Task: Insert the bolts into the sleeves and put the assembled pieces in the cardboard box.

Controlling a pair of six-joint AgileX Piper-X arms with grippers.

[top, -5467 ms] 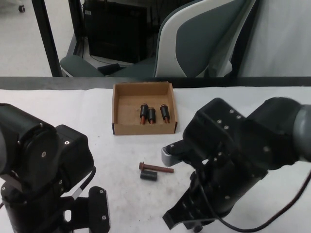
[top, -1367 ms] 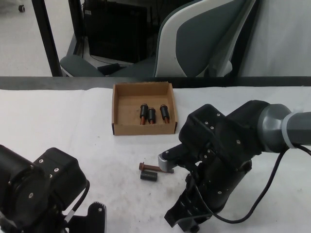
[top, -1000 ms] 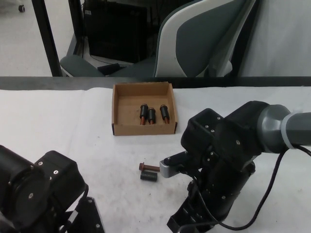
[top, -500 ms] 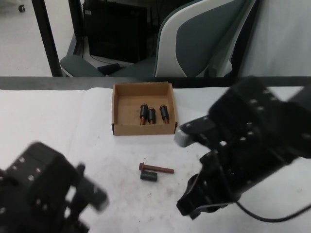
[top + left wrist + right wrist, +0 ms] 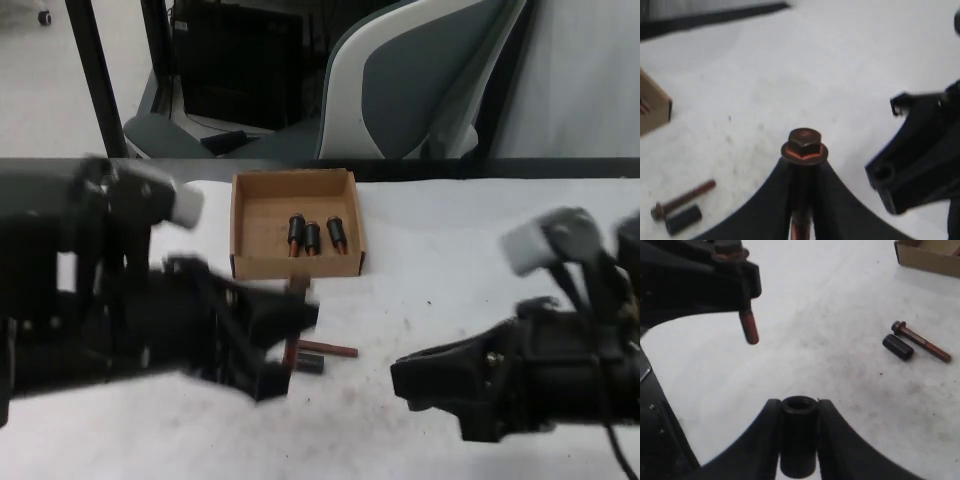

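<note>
The left gripper (image 5: 803, 175) is clamping a copper bolt (image 5: 804, 146) at the centre of the frame, hex head towards us. A loose bolt (image 5: 682, 199) is lying just beside a black sleeve (image 5: 684, 220) near a frame corner, and a cardboard box (image 5: 652, 102) is peeking in at the edge.

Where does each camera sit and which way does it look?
High view: behind both arms, looking forward and down at the cardboard box.
Left wrist view: on the left arm, over the left gripper clamping a bolt.
Right wrist view: on the right arm, over the right gripper holding a sleeve.
Both wrist views share the loose bolt and loose sleeve.
</note>
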